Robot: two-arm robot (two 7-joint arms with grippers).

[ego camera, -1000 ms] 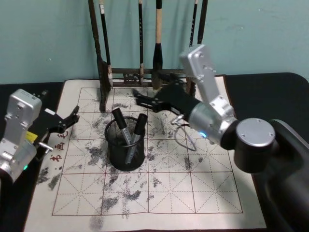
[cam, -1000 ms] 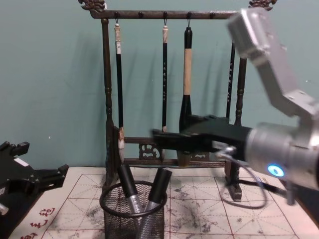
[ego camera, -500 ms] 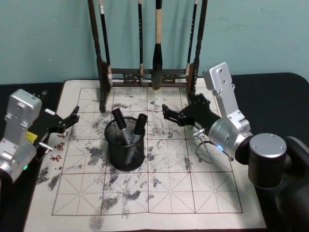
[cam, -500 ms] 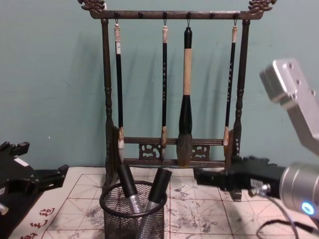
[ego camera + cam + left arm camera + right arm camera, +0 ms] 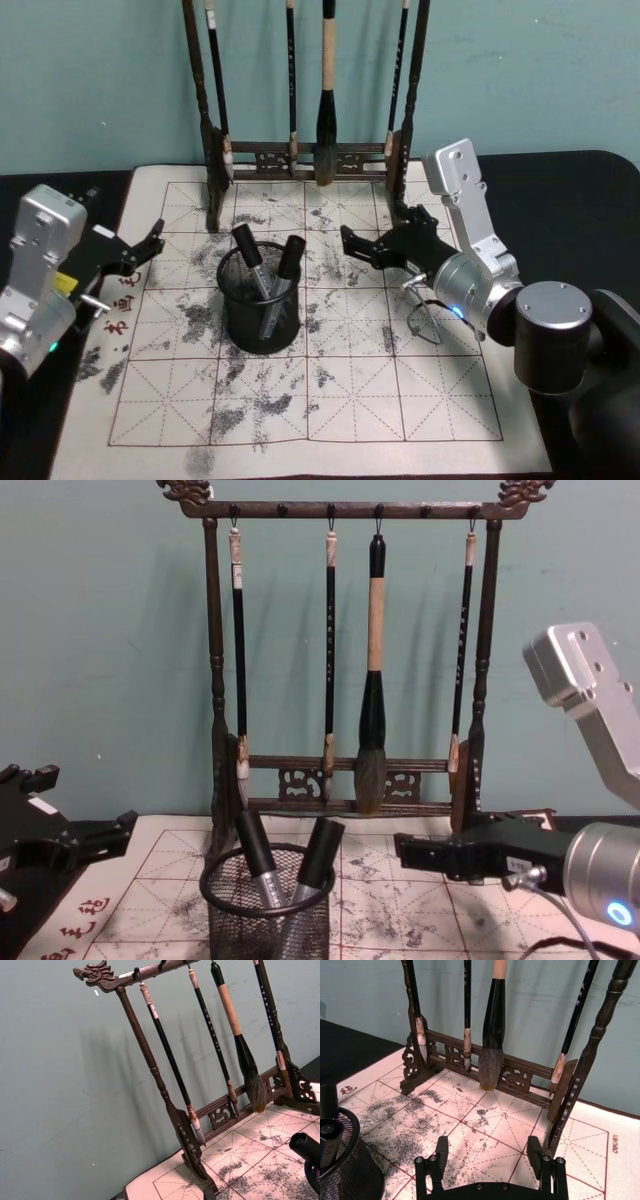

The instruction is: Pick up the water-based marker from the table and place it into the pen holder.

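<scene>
My left gripper [image 5: 150,243] sits parked at the left edge of the calligraphy mat [image 5: 350,400], fingers wide apart, nothing in them, well apart from the pen holder. In the chest view it shows low at the left edge [image 5: 100,838].

Next along, the pen holder [image 5: 260,305] stands upright on the mat, left of centre. Two markers are inside it, leaning: one black-capped marker [image 5: 250,262] tilts toward the left, the second marker [image 5: 288,262] tilts toward the right, both caps sticking up over the rim. From the chest view I see the same pair crossing low in the mesh cup [image 5: 268,920]. I can't tell which one is the water-based marker.

Behind the holder, the wooden brush rack [image 5: 305,155] stands at the mat's far edge with four brushes hanging; the fat brush [image 5: 374,680] is third from the left.

To the right, my right gripper [image 5: 350,243] hovers above the mat just right of the holder, near it but apart. The jaws are spread wide and empty; in the right wrist view the two fingers [image 5: 441,1152] stand well apart with bare mat between them, and the holder's rim [image 5: 340,1152] shows at the edge.
</scene>
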